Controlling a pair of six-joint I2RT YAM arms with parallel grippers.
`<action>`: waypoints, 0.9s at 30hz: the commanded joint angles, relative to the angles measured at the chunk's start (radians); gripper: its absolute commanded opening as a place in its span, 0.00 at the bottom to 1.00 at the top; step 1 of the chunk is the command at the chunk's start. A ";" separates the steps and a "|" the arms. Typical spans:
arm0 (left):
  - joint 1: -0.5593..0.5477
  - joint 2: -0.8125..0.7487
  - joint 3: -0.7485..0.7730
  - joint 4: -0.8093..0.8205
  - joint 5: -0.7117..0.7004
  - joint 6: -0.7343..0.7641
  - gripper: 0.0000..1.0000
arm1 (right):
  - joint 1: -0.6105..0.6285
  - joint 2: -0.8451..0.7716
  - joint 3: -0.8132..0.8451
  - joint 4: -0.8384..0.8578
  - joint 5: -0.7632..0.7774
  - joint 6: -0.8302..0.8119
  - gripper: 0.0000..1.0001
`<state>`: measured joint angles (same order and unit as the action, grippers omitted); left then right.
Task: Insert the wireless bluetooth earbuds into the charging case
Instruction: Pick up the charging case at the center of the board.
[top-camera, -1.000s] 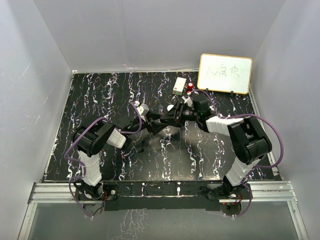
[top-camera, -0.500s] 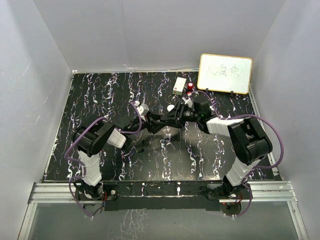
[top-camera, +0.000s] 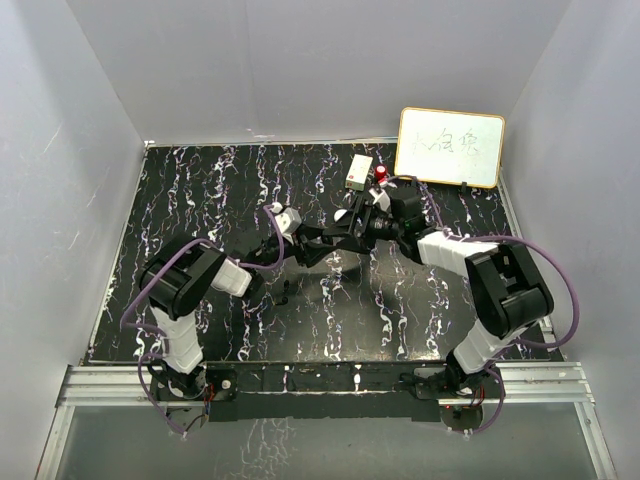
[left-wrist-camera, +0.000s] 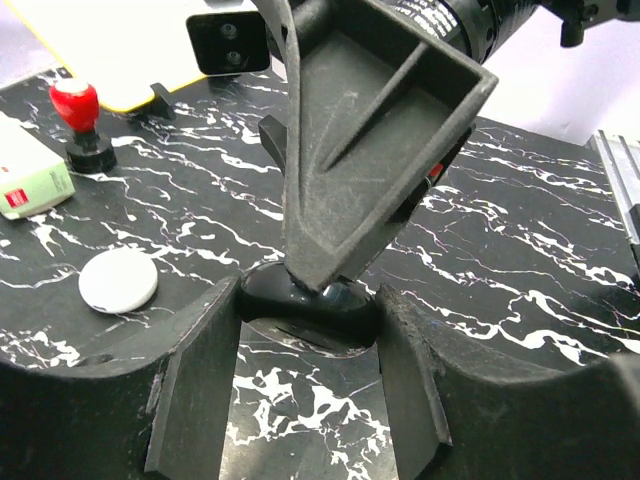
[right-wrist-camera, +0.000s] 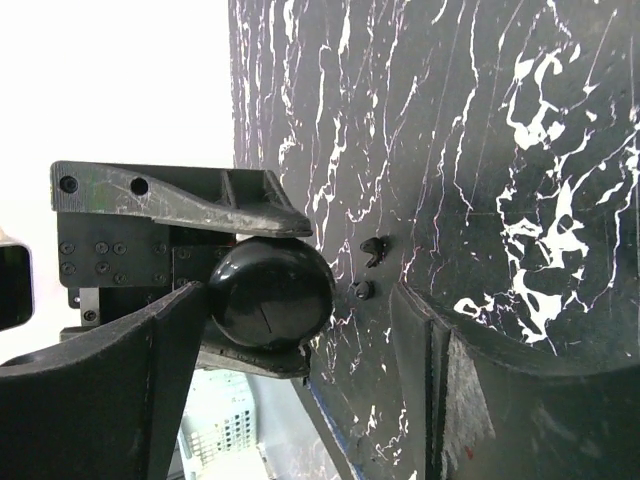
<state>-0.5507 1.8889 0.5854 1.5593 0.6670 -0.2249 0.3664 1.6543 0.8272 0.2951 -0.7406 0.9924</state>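
The charging case (left-wrist-camera: 268, 296) is a glossy black round shell with its lid closed, gripped between the fingertips of my left gripper (left-wrist-camera: 305, 400) well above the table. The right wrist view shows the same case (right-wrist-camera: 270, 292) clamped between the left gripper's two fingers. My right gripper (right-wrist-camera: 300, 300) stands open around it, and one fingertip (left-wrist-camera: 322, 272) rests on the case's top. Two tiny black earbuds (right-wrist-camera: 374, 248) (right-wrist-camera: 362, 290) lie loose on the marbled table past the case. In the top view both grippers meet near mid-table (top-camera: 325, 240).
A white round puck (left-wrist-camera: 118, 280) lies behind the case. Farther back are a red-topped piece (left-wrist-camera: 77, 100) on a black base, a white and green box (left-wrist-camera: 25, 180), and a whiteboard (top-camera: 450, 147) leaning at the back right. White walls surround the table.
My right gripper's jaws have spread open beside the case. The left gripper's jaws have narrowed onto the case. Both arms stay almost in place.
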 joint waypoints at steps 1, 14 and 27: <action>-0.006 -0.110 -0.009 -0.039 0.024 0.108 0.00 | -0.032 -0.069 0.069 -0.083 0.056 -0.108 0.72; -0.065 -0.229 0.102 -0.636 -0.077 0.439 0.00 | -0.033 -0.175 0.355 -0.591 0.327 -0.505 0.63; -0.101 -0.222 0.195 -0.778 -0.139 0.484 0.00 | 0.139 -0.175 0.399 -0.741 0.540 -0.571 0.57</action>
<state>-0.6460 1.7073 0.7395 0.8112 0.5377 0.2337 0.4870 1.5070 1.2228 -0.4290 -0.2745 0.4469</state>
